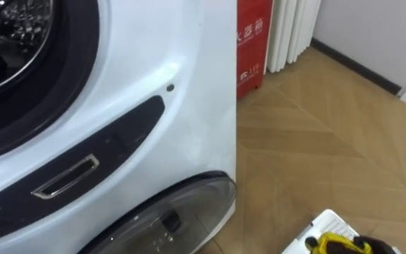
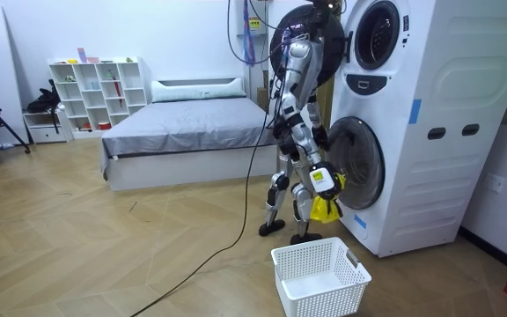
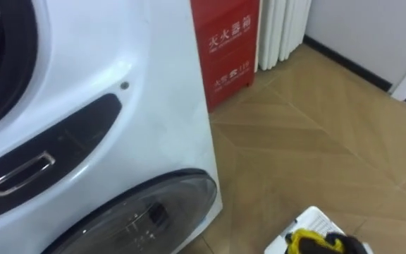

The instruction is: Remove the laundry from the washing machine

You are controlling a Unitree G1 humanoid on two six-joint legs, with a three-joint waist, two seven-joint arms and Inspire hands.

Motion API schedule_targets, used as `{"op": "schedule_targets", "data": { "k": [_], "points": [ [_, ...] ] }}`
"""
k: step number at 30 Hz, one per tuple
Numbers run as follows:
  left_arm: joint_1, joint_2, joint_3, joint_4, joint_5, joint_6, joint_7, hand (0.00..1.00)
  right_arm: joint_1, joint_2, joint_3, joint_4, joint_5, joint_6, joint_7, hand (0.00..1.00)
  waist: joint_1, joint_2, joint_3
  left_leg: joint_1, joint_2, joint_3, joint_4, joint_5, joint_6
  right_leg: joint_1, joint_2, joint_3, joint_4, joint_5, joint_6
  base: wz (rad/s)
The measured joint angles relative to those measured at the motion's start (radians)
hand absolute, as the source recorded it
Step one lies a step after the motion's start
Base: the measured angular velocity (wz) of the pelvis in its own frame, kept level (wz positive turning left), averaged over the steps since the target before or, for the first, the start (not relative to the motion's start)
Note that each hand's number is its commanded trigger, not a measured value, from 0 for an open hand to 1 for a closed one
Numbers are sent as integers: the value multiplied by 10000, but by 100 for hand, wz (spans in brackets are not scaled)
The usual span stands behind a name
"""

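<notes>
**Right hand grips one yellow cloth beside the washer**

The right hand [image 1: 332, 227] shows at the lower right edge of the eye views, its fingers closed on a single yellow cloth [image 1: 340, 245]. In the room view that cloth [image 2: 325, 210] hangs down from the hand [image 2: 321, 179], outside the drum and near the lower door [image 2: 359, 163].

One white basket [image 2: 324, 298] sits on the wood floor just in front of the robot's feet, with nothing visible inside it.

The robot stands close against one tall white washer [image 2: 447, 106]. It has two round doors, one above the other, with a dark panel and one chrome handle [image 1: 65, 176] between them.

One red box [image 1: 251, 42] stands beyond the washer's corner.

Behind the robot are one bed [image 2: 183, 132] and one white shelf [image 2: 95, 92].
</notes>
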Motion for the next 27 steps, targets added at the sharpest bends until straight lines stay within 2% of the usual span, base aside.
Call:
{"op": "schedule_targets", "data": {
  "k": [3, 4, 5, 6, 9, 10, 12, 16, 20, 23, 27],
  "points": [
    [-245, -5, -298, 157, 5, -38, 0, 0, -17, 44, 111, 271, 25, -82, -127, 100, 53, 11, -3, -262, -78, -207, 46, 65, 59, -282, -97, -122, 182, -56, 14, 19],
    [-275, -14, -372, 208, 2, -40, 0, 0, -29, 56, 129, 316, 26, -102, -160, 64, 61, 11, -3, -284, -83, -218, 69, 74, 62, -319, -103, -126, 211, -71, 17, 11],
    [-342, -47, -494, 344, -1, -40, -1, 0, -61, 68, 187, 475, 39, -179, -170, 55, 66, 9, -2, -298, -103, -250, 80, 75, 63, -373, -112, -143, 318, -147, 8, 10],
    [-393, -98, -516, 386, -3, -39, -2, 0, -92, 69, 187, 672, 116, -215, -194, 1, 71, 9, -1, -295, -167, -303, 83, 82, 59, -395, -122, -184, 389, -207, -5, 11],
    [-435, -99, -510, 421, -38, -82, 0, 0, -126, 62, 173, 815, 309, -231, -202, 0, 81, -9, 7, -369, -217, -404, 65, 137, 84, -548, -167, -195, 498, -280, -11, 10],
    [-458, -99, -507, 421, -200, -93, 3, 0, -168, 60, 173, 961, 370, -274, -197, 0, 75, -10, 7, -429, -236, -612, 68, 161, 100, -581, -191, -195, 495, -287, -20, 11],
    [-503, -100, -507, 399, -308, -105, 15, 0, -168, 60, 173, 1111, 476, -291, -195, 0, 66, -31, 19, -481, -264, -710, 63, 219, 117, -607, -233, -224, 499, -288, -24, 12],
    [-549, -107, -513, 394, -1013, -125, 230, 0, -205, 60, 175, 1375, 937, -302, -208, 0, 40, -50, 27, -564, -278, -749, 67, 262, 124, -624, -261, -221, 481, -320, 45, 3],
    [-536, -107, -510, 375, -1161, -307, 442, 0, -194, 35, 176, 1484, 1074, -305, -215, 0, -25, -61, 34, -616, -262, -767, 32, 257, 130, -642, -262, -237, 475, -281, 60, 0],
    [-537, -106, -479, 388, -1172, -380, 617, 0, -187, 27, 161, 1485, 1101, -308, -317, 0, -46, -58, 31, -617, -254, -776, 12, 253, 132, -643, -253, -259, 472, -203, -64, 0],
    [-511, -101, -452, 378, -1174, -382, 698, 0, -205, 27, 146, 1486, 1095, -377, -463, 0, -34, -55, 29, -622, -255, -782, -20, 252, 134, -666, -232, -298, 477, -204, -68, 0]
  ]
}}
